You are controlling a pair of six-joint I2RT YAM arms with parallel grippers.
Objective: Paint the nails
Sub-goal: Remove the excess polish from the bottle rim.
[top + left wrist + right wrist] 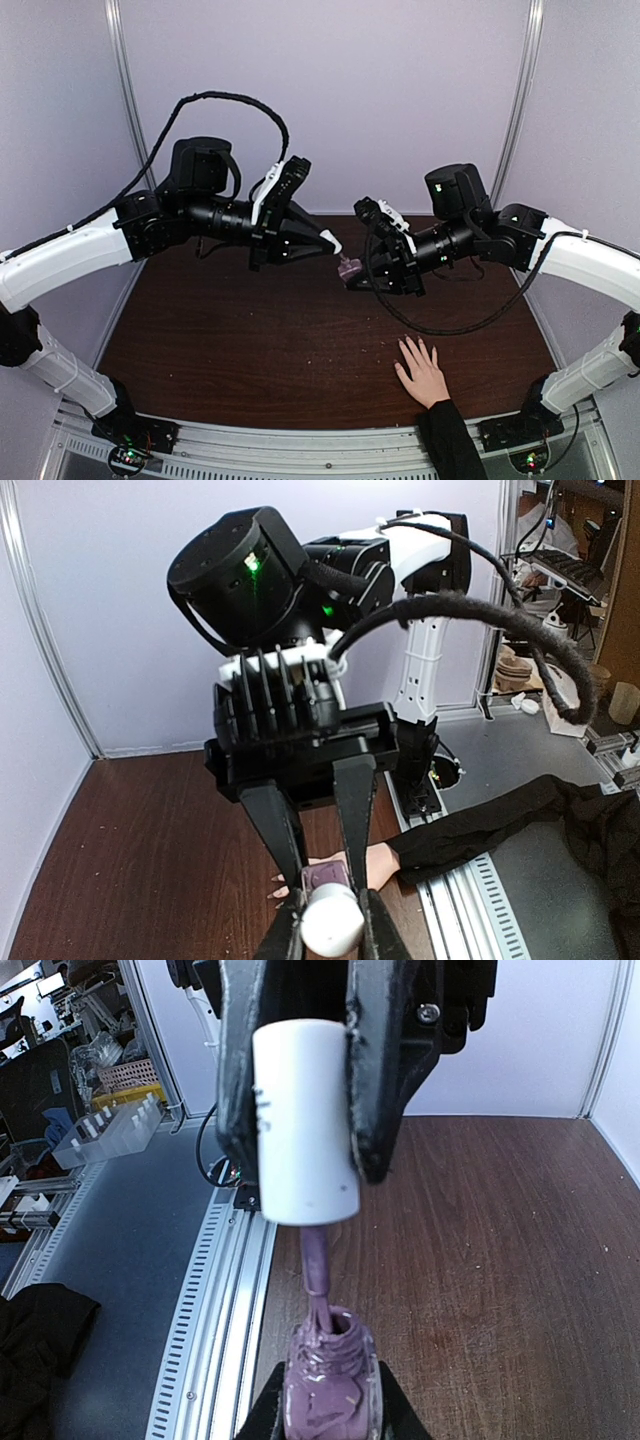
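**A:** In the right wrist view is a nail polish bottle [330,1388], purple with an open neck. The right gripper [330,1422] pinches it between its fingers at the bottom edge of the view.

**B:** And the nails?

**A:** The nails [419,344] are on a light-skinned hand [424,376]. It lies palm down with fingers spread on the brown table [230,340], near the front edge and right of centre. The nails are too small to tell any colour on them. A black sleeve [452,440] runs back over the metal rail [300,447].

**B:** Where are the arms relative to the hand?

**A:** Both tools are raised over the middle of the table, tip to tip, well apart from the hand and farther back.

**B:** What about the left one?

**A:** The left gripper [327,242] is clamped on a white cap [305,1120]. A thin, purple-coated brush stem [316,1260] hangs from the cap, with its tip in the bottle's neck.

**B:** Is the bottle upright?

**A:** From overhead it looks tilted, with the neck toward the left arm. The cap sits just above the bottle and is not touching the glass.
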